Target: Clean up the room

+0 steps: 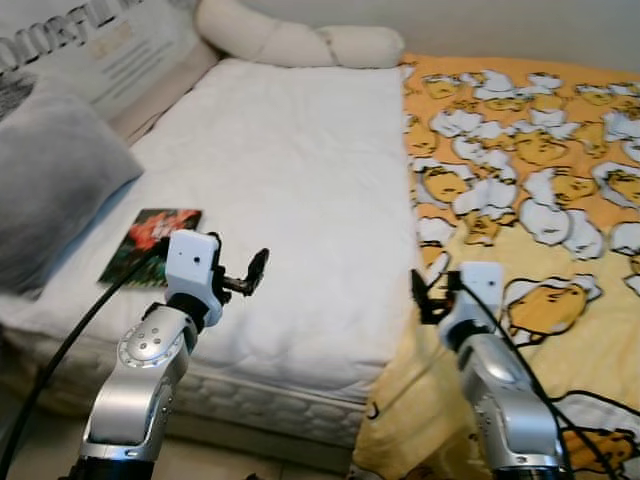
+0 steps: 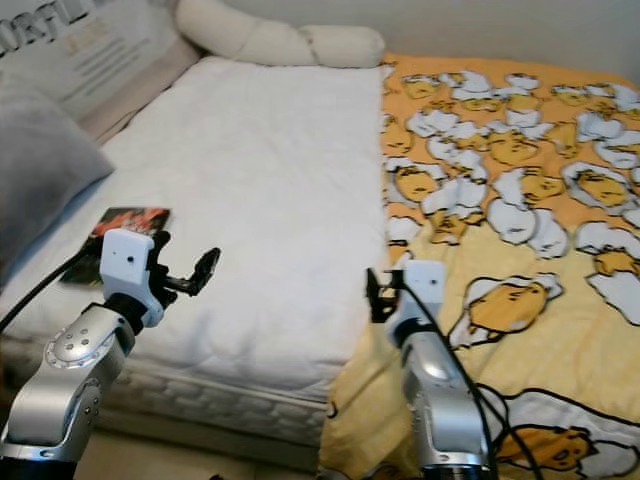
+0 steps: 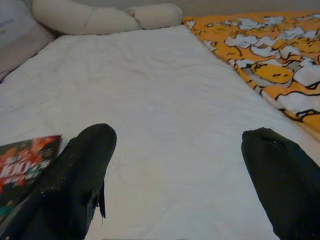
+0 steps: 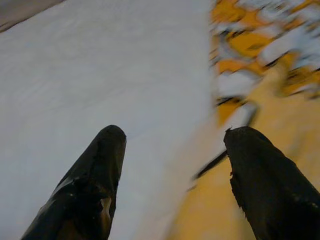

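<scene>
A long cream bolster (image 1: 300,42) lies against the wall (image 1: 520,25), perhaps touching it.

Yellow cartoon-print blanket (image 1: 530,200) spread over white bed's (image 1: 280,190) right half

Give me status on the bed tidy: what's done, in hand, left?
Done: nothing visibly yet. The yellow blanket covers just the right half of the bed; the white mattress is bare.
In hand: nothing held. Left gripper hovers over the mattress edge and right gripper over the blanket's edge, both with jaws open.
Left: likely spreading the blanket, and clearing the book beside the grey pillow.
</scene>
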Controlling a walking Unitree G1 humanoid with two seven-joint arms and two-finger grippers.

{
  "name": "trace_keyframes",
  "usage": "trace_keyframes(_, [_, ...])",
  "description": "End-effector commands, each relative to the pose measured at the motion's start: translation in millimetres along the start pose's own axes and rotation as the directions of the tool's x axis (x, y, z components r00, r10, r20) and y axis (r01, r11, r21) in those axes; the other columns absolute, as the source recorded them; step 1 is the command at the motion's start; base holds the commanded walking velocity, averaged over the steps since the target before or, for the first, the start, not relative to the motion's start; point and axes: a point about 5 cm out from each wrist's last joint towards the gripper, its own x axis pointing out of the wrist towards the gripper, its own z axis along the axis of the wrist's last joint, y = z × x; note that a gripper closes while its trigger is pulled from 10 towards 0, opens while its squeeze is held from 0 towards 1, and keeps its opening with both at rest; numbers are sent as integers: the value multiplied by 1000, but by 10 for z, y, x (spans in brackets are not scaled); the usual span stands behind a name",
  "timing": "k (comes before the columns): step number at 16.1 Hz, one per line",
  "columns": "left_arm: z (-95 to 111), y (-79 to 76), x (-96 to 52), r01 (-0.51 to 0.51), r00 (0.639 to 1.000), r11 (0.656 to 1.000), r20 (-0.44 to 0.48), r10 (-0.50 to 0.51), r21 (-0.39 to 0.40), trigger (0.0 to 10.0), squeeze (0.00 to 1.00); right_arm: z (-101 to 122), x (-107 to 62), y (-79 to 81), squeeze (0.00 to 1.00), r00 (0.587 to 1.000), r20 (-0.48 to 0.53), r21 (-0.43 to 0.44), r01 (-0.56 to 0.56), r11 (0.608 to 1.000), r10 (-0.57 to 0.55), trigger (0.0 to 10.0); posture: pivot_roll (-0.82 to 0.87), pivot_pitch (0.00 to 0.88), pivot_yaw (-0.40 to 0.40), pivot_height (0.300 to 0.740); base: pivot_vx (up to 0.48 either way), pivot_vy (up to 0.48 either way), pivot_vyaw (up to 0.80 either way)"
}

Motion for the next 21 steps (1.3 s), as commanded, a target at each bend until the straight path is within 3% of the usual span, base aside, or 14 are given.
trace_keyframes(1, [4, 7, -11, 6, 1000, 1000, -1, -6, 7, 10000, 0, 54, 4, -27, 0, 1000, 4, 11, 15, 1000, -15, 10000, -27, 0, 30, 740, 0, 0, 0])
trace_keyframes(2, [-1, -10, -11, 24, 1000, 1000, -2, -24, 8, 10000, 0, 82, 19, -73, 0, 999, 4, 3, 39, 999, -39, 10000, -32, 0, 32, 740, 0, 0, 0])
trace_keyframes(3, [-2, -28, -7, 44, 999, 999, -4, -44, 13, 10000, 0, 91, 42, -158, 176, 996, -17, -11, 89, 996, -89, 10000, -33, 0, 32, 740, 0, 0, 0])
trace_keyframes(4, [2, -39, 0, 57, 998, 998, -3, -57, 14, 10000, 0, 86, 69, -208, 1000, 994, -45, -20, 101, 995, -102, 10000, -36, 0, 36, 740, 0, 0, 0])
trace_keyframes(6, [8, -49, 15, 75, 997, 997, -5, -75, 19, 10000, 0, 54, 161, -199, 1000, 993, -117, -49, 29, 998, -34, 10000, -39, 0, 44, 740, 0, 0, 0])
trace_keyframes(9, [33, -23, 46, 88, 996, 996, -4, -88, 30, 10000, 0, 139, 361, -21, 1000, 972, -105, -24, -213, 977, 209, 10000, -40, 0, 51, 740, 0, 0, 0])
trace_keyframes(11, [46, -18, 65, 96, 995, 994, -4, -96, 41, 10000, 0, 69, 550, 43, 1000, 953, -160, -41, -265, 963, 256, 10000, -31, 0, 52, 740, 0, 0, 0])
trace_keyframes(12, [49, -20, 68, 99, 995, 994, -4, -99, 44, 10000, 0, 45, 579, 39, 1000, 953, -178, -44, -256, 966, 245, 10000, -29, 0, 52, 740, 0, 0, 0])
trace_keyframes(14, [55, -35, 60, 113, 994, 992, -9, -112, 57, 10000, 0, -170, 645, -175, 1000, 942, -330, -81, -90, 993, 59, 10000, -9, 0, 37, 740, 0, 0, 0])
trace_keyframes(16, [35, -35, 23, 115, 993, 992, -17, -115, 56, 10000, 0, -303, 593, -369, 1000, 922, -388, -58, -11, 998, -12, 10000, -3, 0, 31, 740, 0, 0, 0])
trace_keyframes(19, [2, -55, -16, 127, 992, 990, -30, -125, 56, 10000, 0, -377, 487, -594, 1000, 911, -405, -154, 20, 988, -81, 10000, -5, 0, 33, 740, 0, 0, 0])
trace_keyframes(21, [2, -58, -20, 129, 991, 990, -31, -128, 57, 10000, 0, -381, 461, -658, 1000, 907, -403, -204, 41, 978, -122, 10000, -8, 0, 33, 740, 0, 0, 0])
